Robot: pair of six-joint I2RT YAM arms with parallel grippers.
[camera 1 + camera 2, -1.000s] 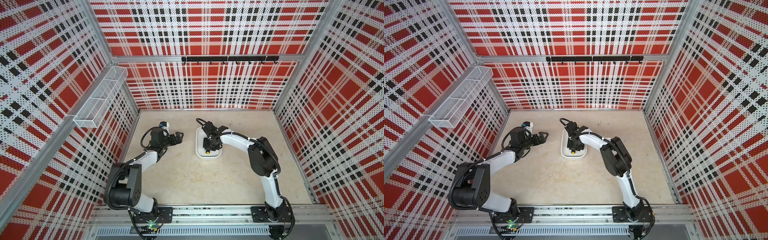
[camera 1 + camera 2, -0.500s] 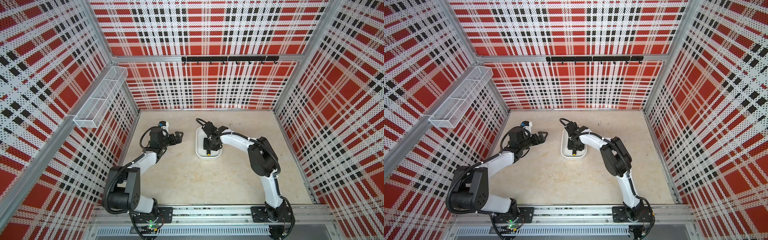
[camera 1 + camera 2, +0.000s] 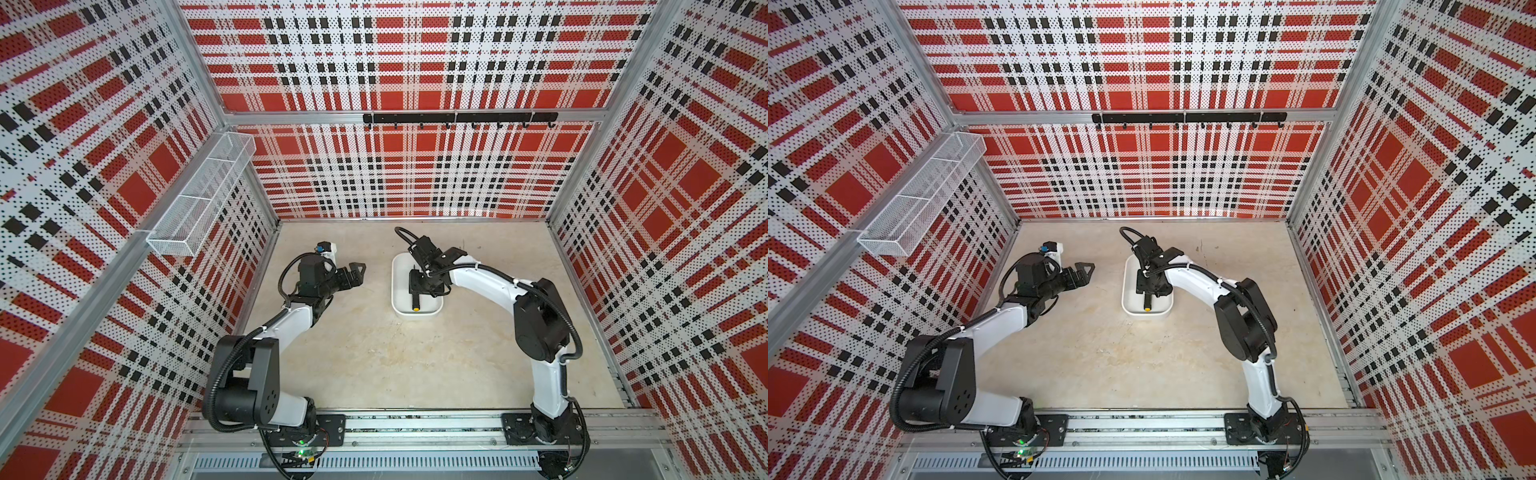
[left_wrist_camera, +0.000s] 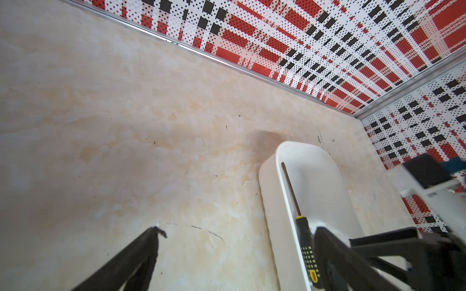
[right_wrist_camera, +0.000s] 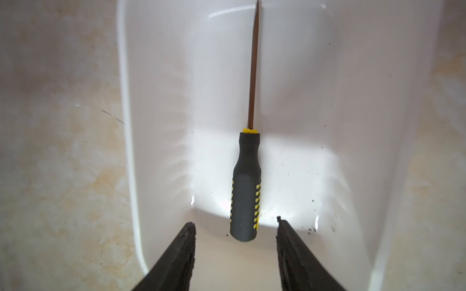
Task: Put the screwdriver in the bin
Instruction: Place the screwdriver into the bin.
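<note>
Screwdriver: the slim black-handled screwdriver with yellow grip dots (image 5: 245,186) lies flat and lengthwise on the floor of the shallow white plastic bin (image 5: 126,100). I judge this alignment lets it fit.
Right claw (image 5: 234,221): spread, either side of the handle's butt, pinching nothing.
Left claw (image 4: 237,228): spread and empty over the beige worktop (image 3: 374,353) near the bin, probably keeping clear.
Hidden: in both top views my right wrist covers the shaft, so only part of the black handle and the yellow butt show.
</note>
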